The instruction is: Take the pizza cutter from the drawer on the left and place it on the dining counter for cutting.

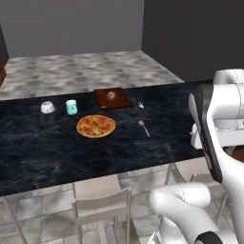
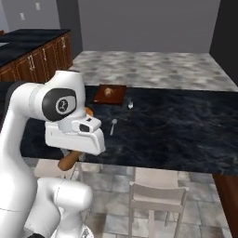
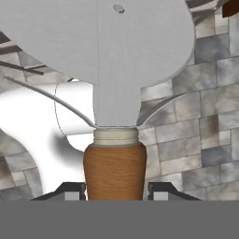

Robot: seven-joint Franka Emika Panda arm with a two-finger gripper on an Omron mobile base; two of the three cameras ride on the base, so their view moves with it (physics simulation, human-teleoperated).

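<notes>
Pizza cutter clamped by wooden handle in gripper, wheel toward 12 o'clock in hand view; dining counter at 2 o'clock from hand in right base view.

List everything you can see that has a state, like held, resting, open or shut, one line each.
pizza cutter: held by its wooden handle, off the counter.
gripper: shut on the pizza cutter's handle.
pizza: whole, flat on the dining counter.
spoon: lying flat beside the pizza.
cup: upright.
bowl: upside down.
cutting board: flat, with food on it.
</notes>
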